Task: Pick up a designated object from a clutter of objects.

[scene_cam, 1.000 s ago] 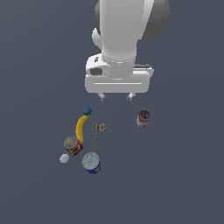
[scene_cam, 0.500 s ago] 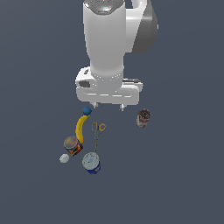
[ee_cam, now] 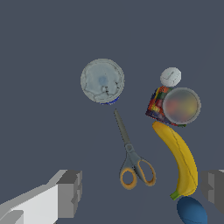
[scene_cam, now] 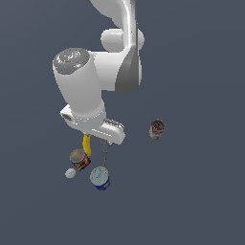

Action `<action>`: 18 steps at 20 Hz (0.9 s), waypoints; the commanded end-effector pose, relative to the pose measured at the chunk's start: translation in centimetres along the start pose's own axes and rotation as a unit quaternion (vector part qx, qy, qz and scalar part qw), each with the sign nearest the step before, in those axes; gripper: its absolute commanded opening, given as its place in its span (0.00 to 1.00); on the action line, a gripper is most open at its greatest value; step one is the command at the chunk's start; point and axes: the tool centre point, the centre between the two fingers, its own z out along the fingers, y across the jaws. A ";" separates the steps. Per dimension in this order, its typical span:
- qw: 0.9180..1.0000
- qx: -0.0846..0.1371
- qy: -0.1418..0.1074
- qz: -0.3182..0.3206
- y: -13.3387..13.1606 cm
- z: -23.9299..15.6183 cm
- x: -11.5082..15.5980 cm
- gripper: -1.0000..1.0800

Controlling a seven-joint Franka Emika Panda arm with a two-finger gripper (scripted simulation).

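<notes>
The designated object [scene_cam: 80,160] is a squat can with a red, yellow and blue label and a grey top; the wrist view shows it [ee_cam: 175,106] beside the banana's tip. My gripper [scene_cam: 106,139] hangs open above the clutter of objects, just to the exterior view's right of that can and higher. In the wrist view the grey fingertips [ee_cam: 70,194] stand wide apart around the gripper's middle [ee_cam: 142,192], holding nothing. Below them lie the orange-handled scissors [ee_cam: 131,157] and the banana [ee_cam: 179,159].
A blue can with a white top [scene_cam: 99,178] [ee_cam: 102,81] stands by the scissors' blade tip. A small white ball [scene_cam: 70,173] [ee_cam: 170,77] touches the multicoloured can. A blue ball [ee_cam: 191,211] lies at the banana's stem. A dark red-brown can [scene_cam: 157,128] stands apart at the exterior view's right.
The arm has swung toward the exterior view's left and come lower over the clutter. Its hand now covers the blue ball and the stem end of the banana. The objects have not moved.
</notes>
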 end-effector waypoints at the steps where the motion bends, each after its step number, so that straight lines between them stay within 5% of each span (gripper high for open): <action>1: 0.999 0.000 0.002 0.042 2.1 2.2 1.6 0.96; 10: 0.989 -0.005 0.008 0.145 8.0 8.1 4.8 0.96; 18: 0.984 -0.008 0.010 0.178 10.1 10.1 5.6 0.96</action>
